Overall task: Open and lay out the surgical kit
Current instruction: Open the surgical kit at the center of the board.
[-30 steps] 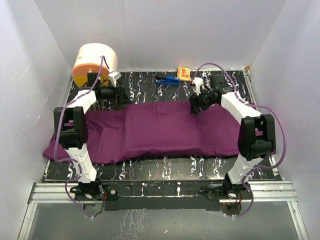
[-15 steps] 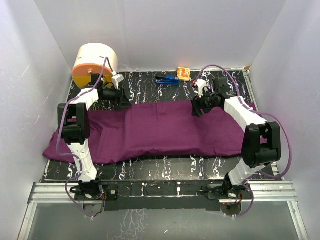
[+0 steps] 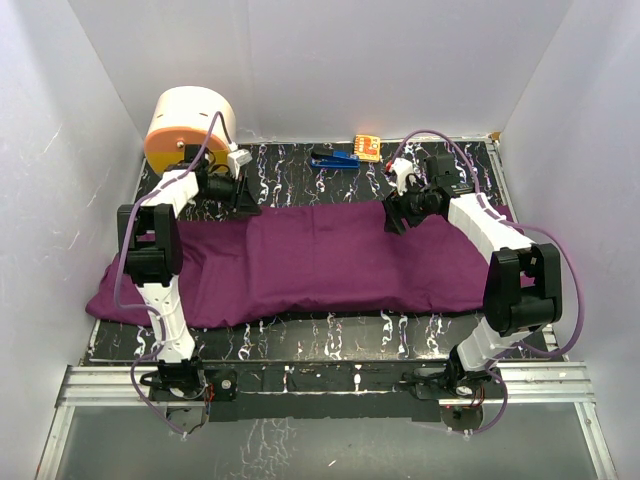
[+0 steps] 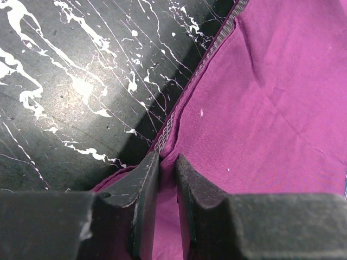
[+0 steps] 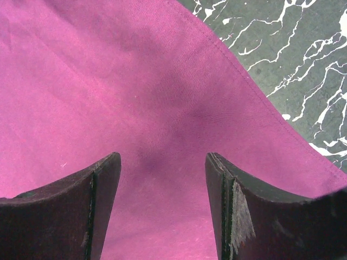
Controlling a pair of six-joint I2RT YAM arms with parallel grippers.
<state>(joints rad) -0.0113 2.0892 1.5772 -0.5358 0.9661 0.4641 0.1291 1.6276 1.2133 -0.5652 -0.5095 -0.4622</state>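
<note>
Unwrapping is well under way: the left gripper (image 4: 167, 157) pinches the hem of the wrap (image 4: 260, 108) between its jaws, while the right gripper (image 5: 161, 157) stands open just above it and probably must pinch next, then both unfold.

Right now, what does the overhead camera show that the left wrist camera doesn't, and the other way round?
Only the overhead view: the whole purple cloth wrap, the left arm and right arm, the right gripper over the cloth's far edge, the cream-and-orange drum, and the small blue item and orange item by the back wall.
Only the left wrist view: the cloth's stitched hem up close, with the left gripper pinched on it.
Both: purple cloth lying on the black, white-veined table.
</note>
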